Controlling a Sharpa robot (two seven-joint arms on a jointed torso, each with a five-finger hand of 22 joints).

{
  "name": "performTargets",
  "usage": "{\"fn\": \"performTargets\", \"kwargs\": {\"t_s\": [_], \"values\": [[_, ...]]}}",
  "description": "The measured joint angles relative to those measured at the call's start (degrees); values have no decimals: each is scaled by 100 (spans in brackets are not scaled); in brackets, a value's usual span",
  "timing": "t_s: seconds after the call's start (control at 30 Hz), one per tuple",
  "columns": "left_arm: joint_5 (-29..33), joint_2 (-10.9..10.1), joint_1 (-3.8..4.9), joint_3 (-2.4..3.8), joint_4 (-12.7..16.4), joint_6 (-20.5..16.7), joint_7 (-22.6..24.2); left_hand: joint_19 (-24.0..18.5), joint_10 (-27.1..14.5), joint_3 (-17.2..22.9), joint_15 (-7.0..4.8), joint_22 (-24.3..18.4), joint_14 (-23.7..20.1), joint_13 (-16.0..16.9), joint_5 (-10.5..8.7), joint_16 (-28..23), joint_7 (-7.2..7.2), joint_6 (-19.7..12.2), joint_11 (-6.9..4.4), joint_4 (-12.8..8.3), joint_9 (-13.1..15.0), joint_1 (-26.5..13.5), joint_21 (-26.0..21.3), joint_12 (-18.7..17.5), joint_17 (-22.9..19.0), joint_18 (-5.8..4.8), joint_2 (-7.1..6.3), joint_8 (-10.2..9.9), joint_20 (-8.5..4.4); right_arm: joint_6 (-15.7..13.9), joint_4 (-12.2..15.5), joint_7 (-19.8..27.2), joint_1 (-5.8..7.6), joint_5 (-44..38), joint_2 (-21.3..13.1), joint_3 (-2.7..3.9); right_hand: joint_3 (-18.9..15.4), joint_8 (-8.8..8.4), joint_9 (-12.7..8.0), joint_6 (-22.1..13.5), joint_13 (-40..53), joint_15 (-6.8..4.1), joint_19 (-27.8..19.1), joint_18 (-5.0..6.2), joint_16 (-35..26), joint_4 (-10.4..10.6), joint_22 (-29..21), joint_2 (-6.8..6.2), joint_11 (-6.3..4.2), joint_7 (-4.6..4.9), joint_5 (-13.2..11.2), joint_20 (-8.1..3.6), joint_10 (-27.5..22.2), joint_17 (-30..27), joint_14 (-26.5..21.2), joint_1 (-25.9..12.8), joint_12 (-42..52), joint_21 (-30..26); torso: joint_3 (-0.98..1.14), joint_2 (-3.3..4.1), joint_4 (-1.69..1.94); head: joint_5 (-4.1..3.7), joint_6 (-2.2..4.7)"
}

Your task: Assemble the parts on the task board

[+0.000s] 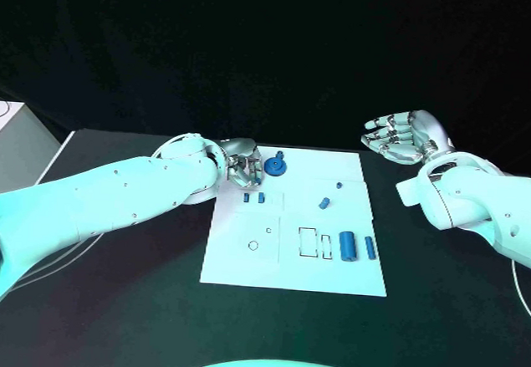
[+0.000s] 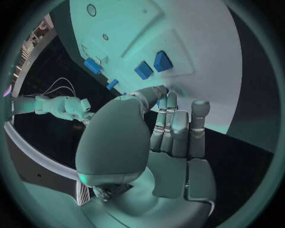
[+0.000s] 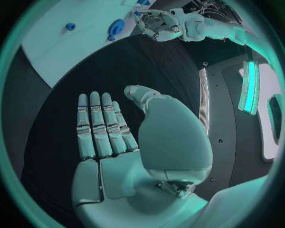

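Note:
The white task board [image 1: 296,269] lies mid-table. At its far left corner my left hand [image 1: 240,167] sits beside a round blue part [image 1: 275,166]. In the left wrist view its thumb is bent toward the straight fingertips [image 2: 172,102] with a sliver of blue between them; whether it grips anything I cannot tell. My right hand [image 1: 402,135] hovers off the board's far right corner, fingers [image 3: 98,123] spread, holding nothing. A blue cylinder [image 1: 348,245] and a blue bar [image 1: 370,248] lie at the board's right. Two small blue pieces [image 1: 254,198] stand near the left edge.
More small blue parts [image 1: 324,203] sit in the board's far half, among them a tiny peg [image 1: 339,185]. Outlined slots [image 1: 307,242] and holes [image 1: 253,245] mark the board's middle. A white box [image 1: 8,147] stands at the table's far left.

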Motion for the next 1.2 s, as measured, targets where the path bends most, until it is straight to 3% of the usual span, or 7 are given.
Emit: {"fn": "performTargets", "kwargs": {"t_s": [0.83, 1.2], "values": [[0, 47, 2, -9, -53, 34, -36, -42, 20, 1, 0, -11, 0, -6, -1, 0, -9, 34, -20, -33, 0, -31, -3, -23, -31, 0, 16, -13, -2, 0, 6, 1, 0, 0, -4, 0, -2, 0, 0, 0, 0, 0, 0, 0, 0, 1, 1, 0, 0, 0, 0, 0, 0, 1, 0, 0, 0, 0, 0, -4, 4, -25, -19], [5, 52, 19, -63, -57, 32, -20, -42, 20, 1, 0, -19, 0, -11, -1, 0, -11, 30, -20, -33, -1, -31, -22, -38, -44, 1, 16, -14, -1, 0, 13, 1, 0, 0, -6, 0, -2, 0, 0, 0, 0, 0, 0, 0, 0, 2, 1, 0, 0, 0, 0, 0, 0, 1, 0, 0, 0, 0, -1, -7, 7, -29, -25]]}}
